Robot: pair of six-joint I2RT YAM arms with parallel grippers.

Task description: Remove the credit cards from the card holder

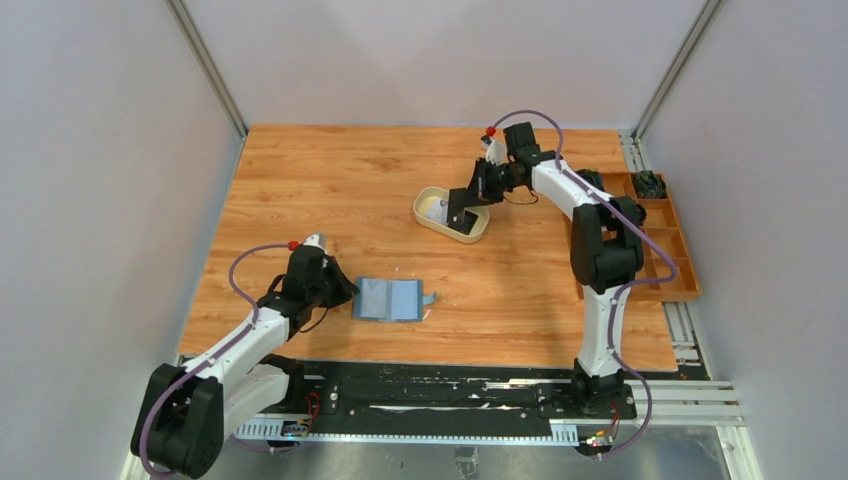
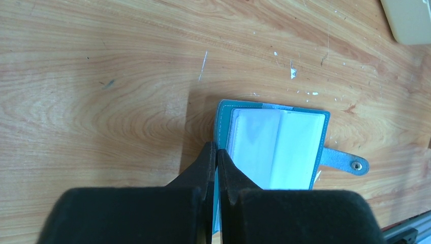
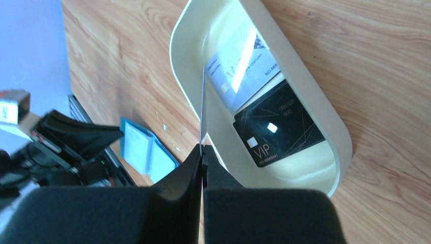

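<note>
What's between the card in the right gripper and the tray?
Nothing visible. The right gripper is shut on a card, held edge-on over the tray. A whitish card and a black card lie inside, so it may land on them.

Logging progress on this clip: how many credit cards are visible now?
3. A black card and a whitish-grey card lie in the beige tray; a third card, edge-on, is pinched by the right gripper. Sleeves of the card holder may hide more.
</note>
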